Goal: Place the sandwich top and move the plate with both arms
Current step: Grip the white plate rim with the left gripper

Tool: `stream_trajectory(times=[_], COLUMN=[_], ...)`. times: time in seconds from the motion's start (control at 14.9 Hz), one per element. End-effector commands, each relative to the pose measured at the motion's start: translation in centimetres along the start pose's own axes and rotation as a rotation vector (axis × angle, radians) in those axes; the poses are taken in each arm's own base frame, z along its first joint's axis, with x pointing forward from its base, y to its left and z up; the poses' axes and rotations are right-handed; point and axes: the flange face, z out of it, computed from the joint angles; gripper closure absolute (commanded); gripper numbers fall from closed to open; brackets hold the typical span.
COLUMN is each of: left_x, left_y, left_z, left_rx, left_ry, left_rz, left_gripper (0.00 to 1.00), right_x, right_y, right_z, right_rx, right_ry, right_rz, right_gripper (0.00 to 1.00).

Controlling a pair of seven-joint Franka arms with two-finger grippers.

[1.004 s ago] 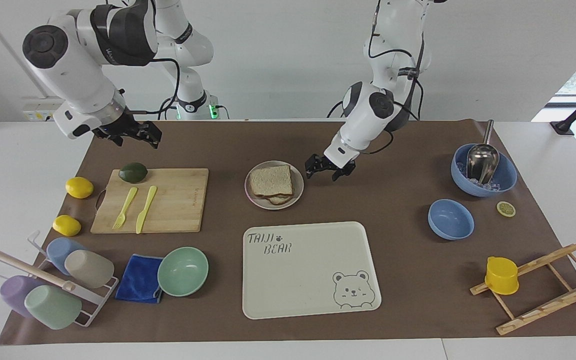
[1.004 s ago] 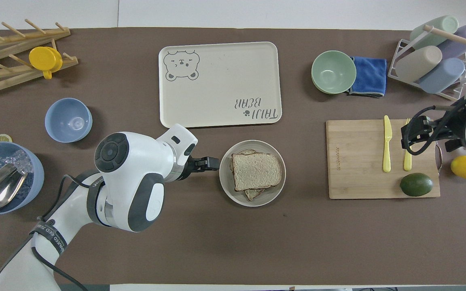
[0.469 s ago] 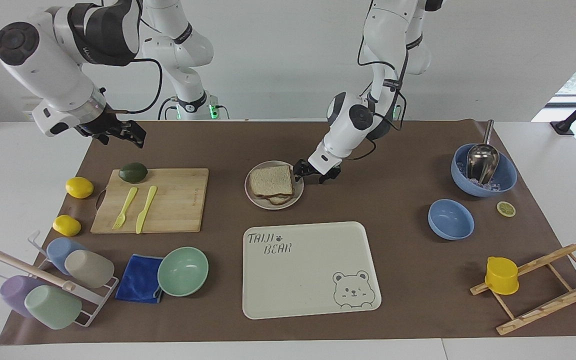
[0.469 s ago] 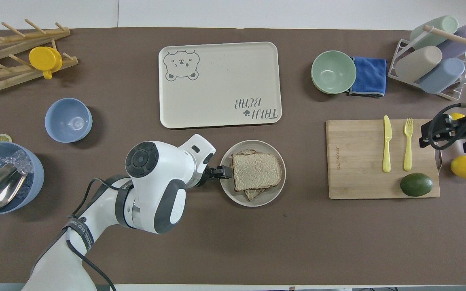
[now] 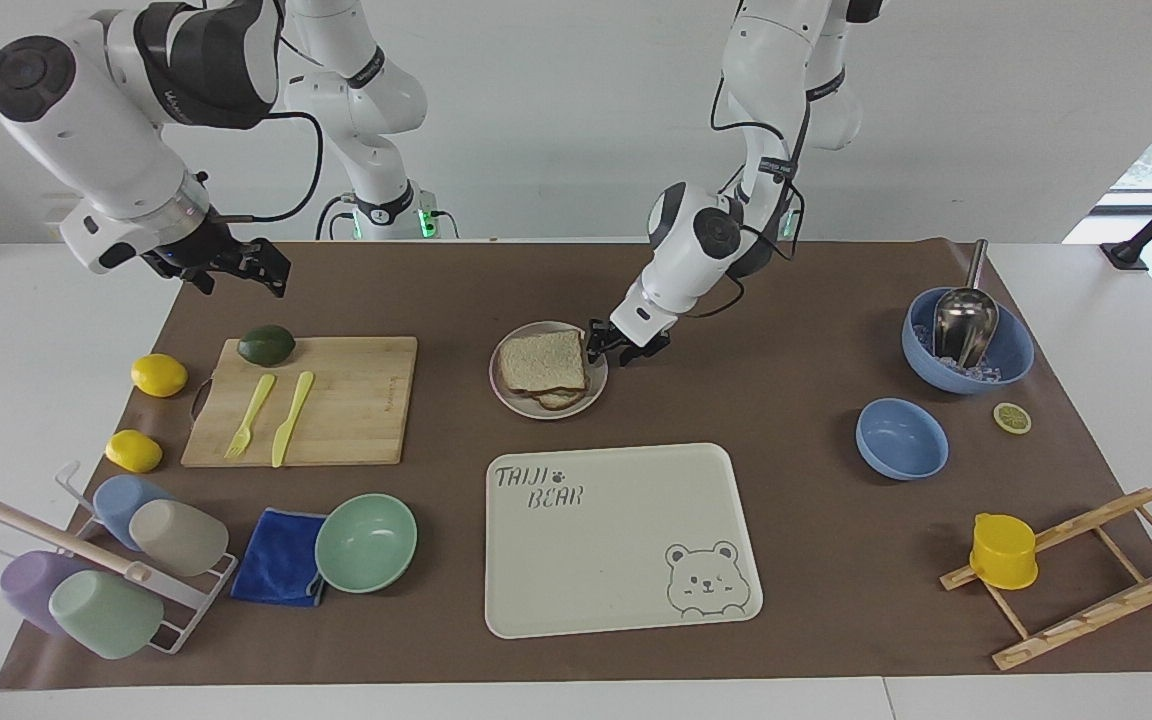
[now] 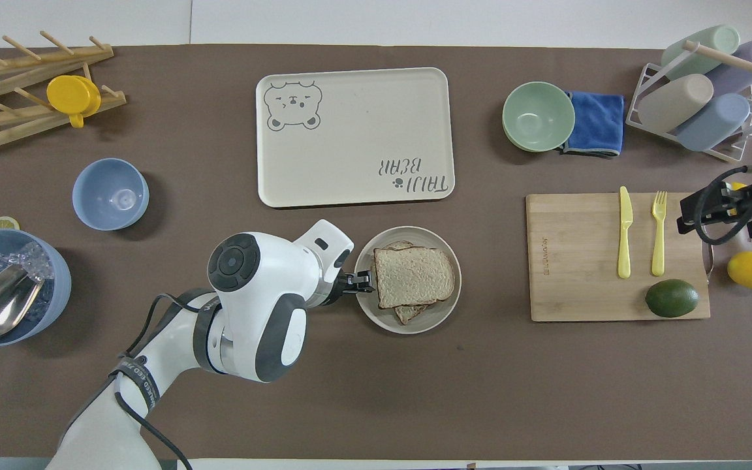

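Observation:
The round beige plate (image 5: 596, 392) (image 6: 449, 303) sits mid-table, nearer to the robots than the bear tray. The sandwich top (image 5: 541, 362) (image 6: 413, 277), a plain pale brown slice, lies on another slice on the plate. My left gripper (image 5: 624, 346) (image 6: 363, 282) is low at the plate's rim on the left arm's side, open, with one fingertip over the rim. My right gripper (image 5: 236, 270) (image 6: 719, 215) is open and empty, raised over the mat's edge by the cutting board's handle end.
A cutting board (image 5: 356, 400) (image 6: 572, 261) carries a knife, a fork and an avocado (image 5: 266, 345). The bear tray (image 5: 616, 540) (image 6: 350, 137) lies just farther than the plate. A mint bowl (image 5: 366, 542), blue cloth, cup rack, lemons, blue bowls and wooden rack line the ends.
My left gripper moved in from beside the plate to its rim. My right arm drew up and away from the cutting board toward its own end of the table.

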Motion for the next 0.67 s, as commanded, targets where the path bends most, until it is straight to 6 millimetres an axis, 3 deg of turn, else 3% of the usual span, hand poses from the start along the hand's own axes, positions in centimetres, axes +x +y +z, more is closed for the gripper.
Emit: stream_trajectory(times=[0.0, 0.2, 0.4, 0.6], left_x=[-0.35, -0.62, -0.63, -0.65], left_y=[0.11, 0.42, 0.42, 0.32], left_z=[0.60, 1.04, 1.05, 1.03], left_rx=[-0.007, -0.005, -0.005, -0.008], left_ry=[0.016, 0.016, 0.015, 0.011], left_rz=[-0.009, -0.009, -0.013, -0.021], left_gripper=[0.43, 0.59, 1.00, 1.00], right_x=[0.21, -0.09, -0.21, -0.42], right_y=[0.83, 0.79, 0.75, 0.52], right_z=[-1.39, -1.27, -1.33, -1.44], right_rx=[-0.023, -0.026, -0.030, -0.030], right_ry=[0.034, 0.013, 0.009, 0.008], right_rz=[-0.022, -0.044, -0.061, -0.094], right_gripper=[0.00, 0.00, 0.00, 0.00])
